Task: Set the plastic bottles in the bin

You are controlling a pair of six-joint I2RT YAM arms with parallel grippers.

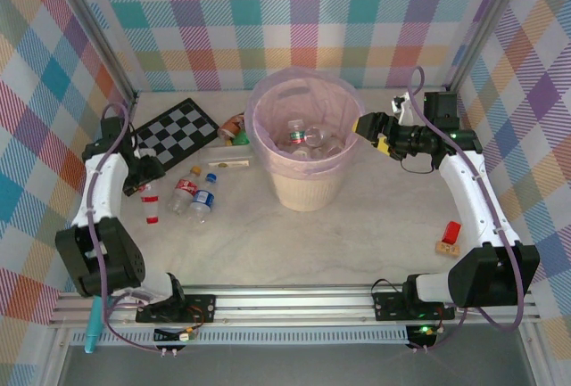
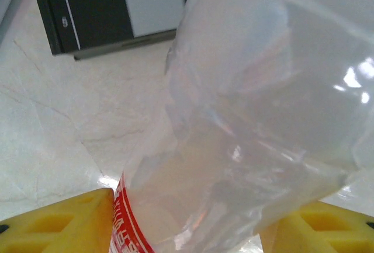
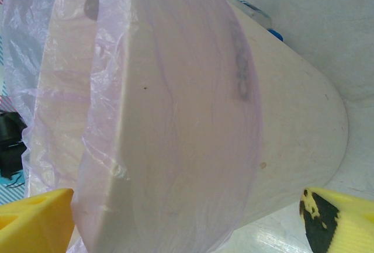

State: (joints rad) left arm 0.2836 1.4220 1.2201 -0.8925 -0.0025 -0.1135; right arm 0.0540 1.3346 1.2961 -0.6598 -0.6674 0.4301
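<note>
Bottle [image 2: 245, 118] cropped, blurry in L tool [image 2: 187, 221] grip; R tool [image 3: 187, 221] open by bin [image 3: 292, 124].

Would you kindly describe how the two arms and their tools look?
The left arm and right arm have white links, black joints and looping lilac cables. The left tool and right tool carry blocky yellow fingers, one on the right scuffed black.

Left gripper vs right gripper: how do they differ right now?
1. Grip: the left gripper is closed on a clear bottle with a red label; the right gripper stands open and empty.
2. Place: the left gripper is low over the table near the checkerboard; the right gripper is at the bin, by its rim.
Shared: both have yellow fingers.
</note>
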